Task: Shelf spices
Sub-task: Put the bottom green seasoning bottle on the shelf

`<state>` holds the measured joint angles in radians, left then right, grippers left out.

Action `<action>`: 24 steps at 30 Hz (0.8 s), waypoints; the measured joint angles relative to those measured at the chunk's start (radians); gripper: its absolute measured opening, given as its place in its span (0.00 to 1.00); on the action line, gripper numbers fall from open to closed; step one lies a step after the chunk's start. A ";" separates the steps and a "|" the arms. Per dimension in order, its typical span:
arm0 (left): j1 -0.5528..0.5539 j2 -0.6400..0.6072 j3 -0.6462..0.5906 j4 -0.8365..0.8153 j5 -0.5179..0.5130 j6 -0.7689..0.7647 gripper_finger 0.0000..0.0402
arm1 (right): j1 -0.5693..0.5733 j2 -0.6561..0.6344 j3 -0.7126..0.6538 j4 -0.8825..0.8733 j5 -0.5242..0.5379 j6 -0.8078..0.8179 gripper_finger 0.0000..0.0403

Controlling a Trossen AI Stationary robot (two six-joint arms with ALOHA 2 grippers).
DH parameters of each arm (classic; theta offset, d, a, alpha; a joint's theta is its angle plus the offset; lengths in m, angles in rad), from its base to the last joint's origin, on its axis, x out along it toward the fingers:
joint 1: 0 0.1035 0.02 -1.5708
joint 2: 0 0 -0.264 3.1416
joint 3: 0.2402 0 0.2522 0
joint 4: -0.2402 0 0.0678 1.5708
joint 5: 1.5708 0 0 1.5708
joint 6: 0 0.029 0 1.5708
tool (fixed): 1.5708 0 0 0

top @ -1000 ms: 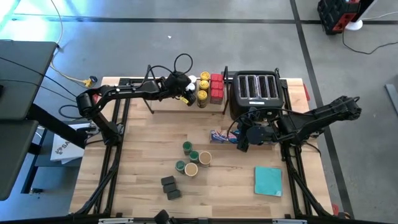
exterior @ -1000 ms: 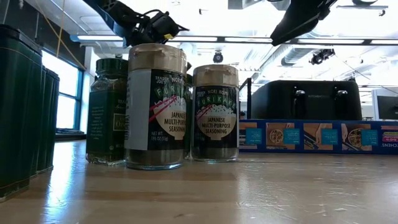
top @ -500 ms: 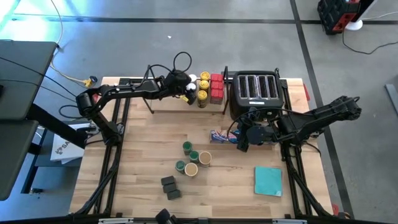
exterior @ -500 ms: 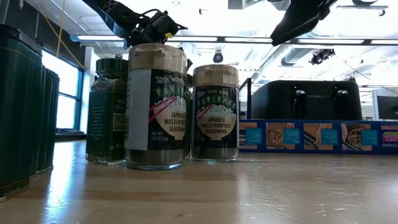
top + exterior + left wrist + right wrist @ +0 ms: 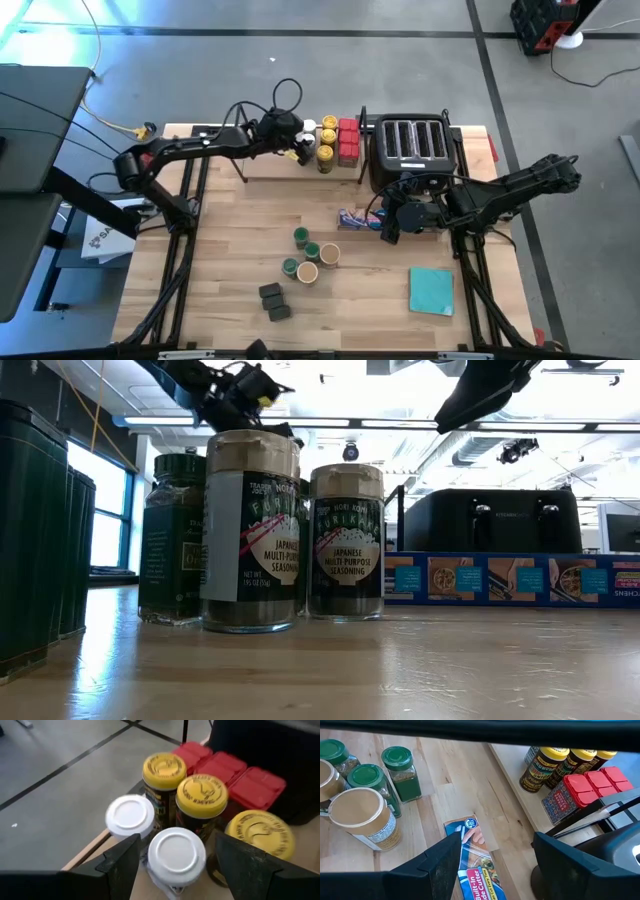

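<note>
My left gripper (image 5: 300, 141) (image 5: 177, 865) is open above the far end of the shelf (image 5: 280, 170); its fingers stand on either side of a white-lidded jar (image 5: 177, 853) without touching it. A second white-lidded jar (image 5: 130, 816), three yellow-lidded jars (image 5: 202, 795) and red tins (image 5: 347, 140) stand on the shelf board. Green-lidded jars (image 5: 300, 237), tan-lidded jars (image 5: 329, 255) and dark grey blocks (image 5: 270, 292) stand on the table. My right gripper (image 5: 386, 226) (image 5: 505, 870) hangs open over the end of the blue wrap box (image 5: 477, 865).
The black four-slot toaster (image 5: 410, 145) stands right of the shelf, behind my right arm. A teal square pad (image 5: 431, 290) lies near the table's right near corner. The blue wrap box (image 5: 355, 218) lies between toaster and jars. Bare wood shows left of the jar cluster.
My left gripper has risen a little, still over the jars on the shelf. My right arm has kept still.
</note>
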<state>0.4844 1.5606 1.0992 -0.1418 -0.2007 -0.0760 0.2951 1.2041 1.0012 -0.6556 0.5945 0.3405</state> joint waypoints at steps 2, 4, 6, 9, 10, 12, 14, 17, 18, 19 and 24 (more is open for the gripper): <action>-0.003 -0.049 0.000 -0.044 0.000 0.000 0.62 | 0.000 0.000 0.000 0.003 0.000 0.000 0.60; -0.013 -0.105 0.000 -0.107 0.000 0.000 0.62 | 0.000 0.000 0.000 0.018 0.000 -0.001 0.60; -0.034 -0.166 0.000 -0.182 -0.003 0.000 0.62 | 0.000 0.000 -0.006 0.050 0.000 -0.006 0.60; -0.101 -0.249 -0.005 -0.280 -0.001 -0.002 0.62 | 0.000 0.001 -0.037 0.116 0.000 -0.031 0.60; -0.133 -0.273 -0.014 -0.298 0.001 -0.007 0.62 | 0.000 0.001 -0.048 0.141 0.000 -0.036 0.60; -0.214 -0.319 -0.045 -0.315 0.006 -0.007 0.62 | 0.000 0.001 -0.076 0.199 -0.002 -0.053 0.60; -0.308 -0.352 -0.081 -0.318 0.011 -0.008 0.62 | 0.000 0.001 -0.103 0.245 -0.004 -0.062 0.60; -0.450 -0.386 -0.143 -0.319 0.013 -0.057 0.62 | 0.000 0.001 -0.124 0.272 -0.008 -0.064 0.60; -0.497 -0.392 -0.164 -0.314 0.012 -0.093 0.62 | 0.000 0.001 -0.127 0.273 -0.009 -0.063 0.60; -0.544 -0.395 -0.186 -0.309 0.008 -0.134 0.62 | 0.000 0.001 -0.127 0.271 -0.011 -0.062 0.60; -0.806 -0.366 -0.259 -0.300 -0.057 -0.230 0.61 | 0.000 0.001 -0.127 0.287 -0.015 -0.107 0.60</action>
<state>-0.3212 1.1942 0.8407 -0.4416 -0.2581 -0.3058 0.2951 1.2053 0.8738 -0.3684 0.5793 0.2337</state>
